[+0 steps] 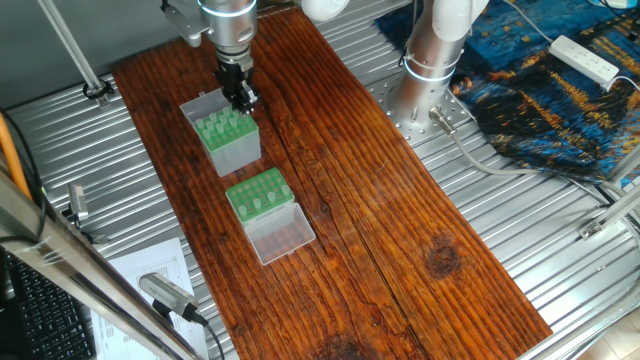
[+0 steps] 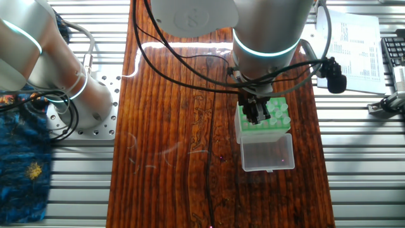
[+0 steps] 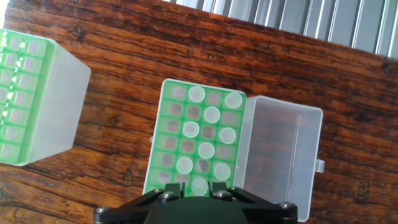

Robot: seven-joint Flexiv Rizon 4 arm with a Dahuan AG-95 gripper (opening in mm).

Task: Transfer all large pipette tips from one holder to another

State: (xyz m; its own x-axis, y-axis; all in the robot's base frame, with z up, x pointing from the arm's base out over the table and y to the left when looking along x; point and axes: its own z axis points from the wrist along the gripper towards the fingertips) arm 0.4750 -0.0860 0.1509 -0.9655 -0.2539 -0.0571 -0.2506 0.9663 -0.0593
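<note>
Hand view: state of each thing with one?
Lidded rack: partly filled, many holes empty.
Clear lid: open, lying beside the rack.
Pipette tips: seated upright in the rack's holes.
Grey-sided box: uncovered; fill unclear.
Gripper: over the lidded rack; open or shut unclear.

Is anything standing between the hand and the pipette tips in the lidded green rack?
Nothing visible. The hand is right above the pipette tips in the green rack, whose clear lid lies open aside.
</note>
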